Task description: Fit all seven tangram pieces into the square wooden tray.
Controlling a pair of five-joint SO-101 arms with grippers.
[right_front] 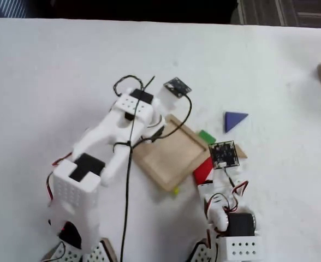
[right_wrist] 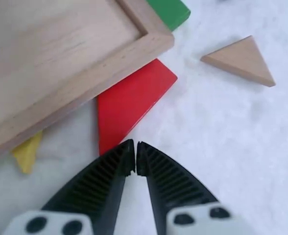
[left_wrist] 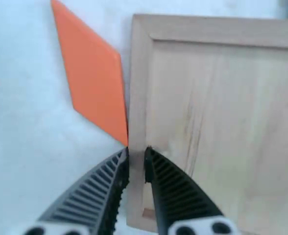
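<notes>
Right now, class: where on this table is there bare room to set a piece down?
Bare: the tray's floor, and the table beyond the tray. Crowded: the tray's side toward the right claw, with a green piece, red piece and yellow piece at its rim.

White arms carry black cables, red wires and black ribbed grippers.

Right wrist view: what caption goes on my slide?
Right gripper, shut, beside a red piece at the edge of the wooden tray.
</notes>
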